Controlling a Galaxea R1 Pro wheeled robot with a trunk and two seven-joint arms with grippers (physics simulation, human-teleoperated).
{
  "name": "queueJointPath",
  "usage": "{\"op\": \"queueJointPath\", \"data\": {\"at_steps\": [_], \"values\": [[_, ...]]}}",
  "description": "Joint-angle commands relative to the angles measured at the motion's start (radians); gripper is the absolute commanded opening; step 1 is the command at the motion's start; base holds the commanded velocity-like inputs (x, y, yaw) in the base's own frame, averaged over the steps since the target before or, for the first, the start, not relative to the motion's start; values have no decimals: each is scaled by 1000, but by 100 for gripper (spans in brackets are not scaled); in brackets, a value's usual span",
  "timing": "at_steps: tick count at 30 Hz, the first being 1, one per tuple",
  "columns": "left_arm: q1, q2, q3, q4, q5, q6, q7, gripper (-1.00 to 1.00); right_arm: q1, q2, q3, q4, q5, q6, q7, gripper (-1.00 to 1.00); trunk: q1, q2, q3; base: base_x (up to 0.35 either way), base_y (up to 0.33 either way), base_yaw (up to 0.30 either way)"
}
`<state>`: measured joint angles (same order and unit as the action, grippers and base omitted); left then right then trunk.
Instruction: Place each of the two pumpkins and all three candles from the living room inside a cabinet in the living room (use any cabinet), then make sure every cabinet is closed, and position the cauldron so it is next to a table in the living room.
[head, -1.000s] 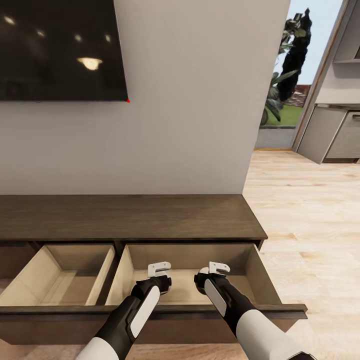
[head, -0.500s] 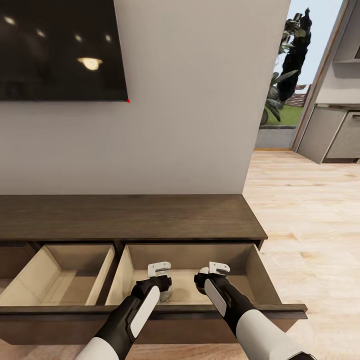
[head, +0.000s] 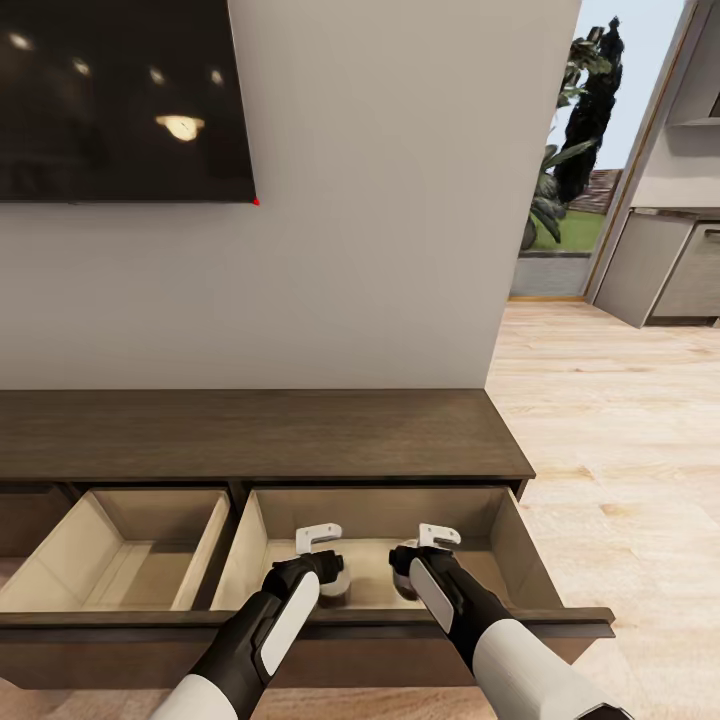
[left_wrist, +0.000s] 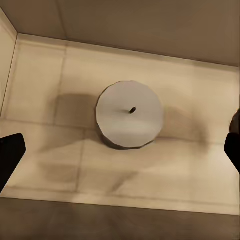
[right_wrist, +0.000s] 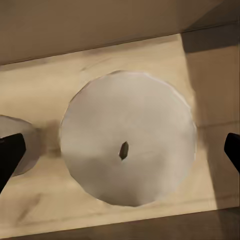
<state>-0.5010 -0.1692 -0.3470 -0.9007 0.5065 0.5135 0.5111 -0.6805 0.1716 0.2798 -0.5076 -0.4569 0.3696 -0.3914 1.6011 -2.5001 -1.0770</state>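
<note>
Grey candles (left_wrist: 129, 115) under both wide-open, empty hands (left_wrist: 120, 150) in drawer (head: 500, 540)

dark tv (head: 120, 100) on wall, plants (head: 575, 130) outside

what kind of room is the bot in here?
Likely a living room: a wall-mounted TV above a long low dark-wood cabinet, light wood floor, with grey kitchen cupboards beyond.

black-and-white arms (head: 265, 625), white wrist brackets (head: 318, 537)
</note>
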Motion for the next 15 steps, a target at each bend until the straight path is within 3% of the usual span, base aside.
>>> {"op": "queueJointPath", "data": {"at_steps": [1,8,15], "values": [[-1,1,-3,-1,11,2,9,100,-1,-1,7,-2,-9,3,-9,100,0,0,-1,0,0,0],[-1,1,-3,-3,12,7,8,100,-1,-3,7,-2,-9,0,-9,100,-1,0,7,0,0,0],[-1,0,0,-3,12,12,9,100,-1,-2,7,-2,-8,0,-9,100,-28,49,29,0,0,0]]}}
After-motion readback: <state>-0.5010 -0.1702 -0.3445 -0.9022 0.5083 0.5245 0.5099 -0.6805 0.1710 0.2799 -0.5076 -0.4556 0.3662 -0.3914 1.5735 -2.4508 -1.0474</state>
